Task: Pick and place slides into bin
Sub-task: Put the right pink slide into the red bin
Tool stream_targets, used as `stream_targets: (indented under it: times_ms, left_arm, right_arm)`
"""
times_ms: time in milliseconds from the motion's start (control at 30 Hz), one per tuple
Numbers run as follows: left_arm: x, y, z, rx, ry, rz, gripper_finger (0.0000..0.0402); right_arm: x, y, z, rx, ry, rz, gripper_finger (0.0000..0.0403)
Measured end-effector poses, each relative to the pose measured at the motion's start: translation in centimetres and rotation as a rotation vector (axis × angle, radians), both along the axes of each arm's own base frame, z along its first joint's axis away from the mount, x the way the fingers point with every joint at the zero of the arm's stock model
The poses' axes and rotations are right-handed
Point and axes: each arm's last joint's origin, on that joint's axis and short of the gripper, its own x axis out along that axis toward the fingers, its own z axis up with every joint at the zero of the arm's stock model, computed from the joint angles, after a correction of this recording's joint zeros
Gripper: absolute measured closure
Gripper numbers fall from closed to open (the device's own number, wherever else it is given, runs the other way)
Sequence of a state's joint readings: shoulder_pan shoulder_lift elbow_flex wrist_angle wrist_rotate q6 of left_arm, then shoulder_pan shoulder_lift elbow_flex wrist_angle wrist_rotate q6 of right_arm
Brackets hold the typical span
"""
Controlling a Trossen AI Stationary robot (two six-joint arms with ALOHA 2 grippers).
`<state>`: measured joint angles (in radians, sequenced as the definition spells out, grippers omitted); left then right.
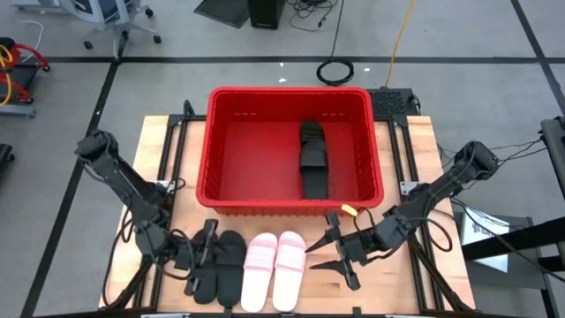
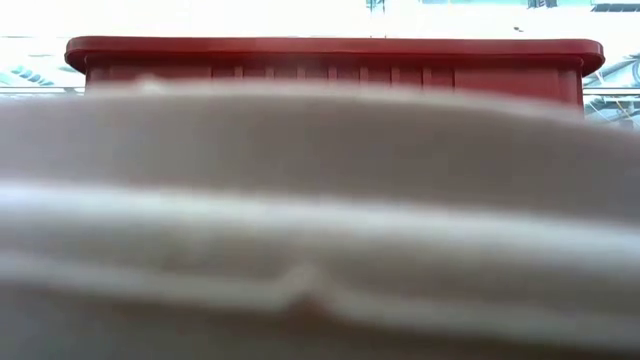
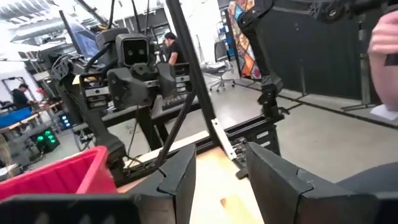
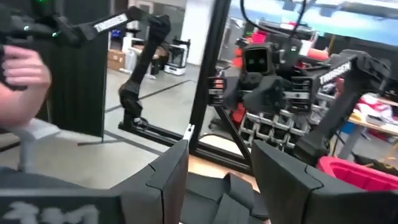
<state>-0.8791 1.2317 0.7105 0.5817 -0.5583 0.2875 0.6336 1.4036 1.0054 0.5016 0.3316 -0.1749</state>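
Note:
The red bin [image 1: 212, 177] stands at the table's middle and far side; its rim also shows in the low view [image 2: 330, 47]. One black slide lies in it. At the near edge lie two black slides [image 1: 231, 265] and two pink slides [image 1: 275, 261] side by side. One pink slide [image 2: 320, 220] fills the low view. My left gripper [image 1: 203, 261] is open, high over the leftmost black slide [image 1: 208, 281]; it does not touch it. My right gripper [image 1: 335, 256] is open and empty, just right of the pink slides.
Bare wooden table [image 1: 415, 159] lies either side of the bin. Black frame rails [image 1: 402, 150] run along both sides. A person's hand [image 3: 385, 37] shows beyond the table in the left wrist view, and in the right wrist view [image 4: 22, 68].

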Motion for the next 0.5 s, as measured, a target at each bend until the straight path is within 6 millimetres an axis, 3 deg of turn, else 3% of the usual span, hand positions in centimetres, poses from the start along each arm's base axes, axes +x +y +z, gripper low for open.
stream_targets:
  times_ms: [267,500]
  left_arm:
    - [-0.7,-0.9,-0.2,-0.058,0.019,-0.046,0.0254]
    - [-1.3,-1.4,-0.1,-0.073,0.023,-0.075,0.0254]
  right_arm:
    - [0.5,2.0,-1.5,-0.011,-0.008,0.008,0.0238]
    - [2.8,3.6,-3.7,-0.088,0.138,-0.098,0.0238]
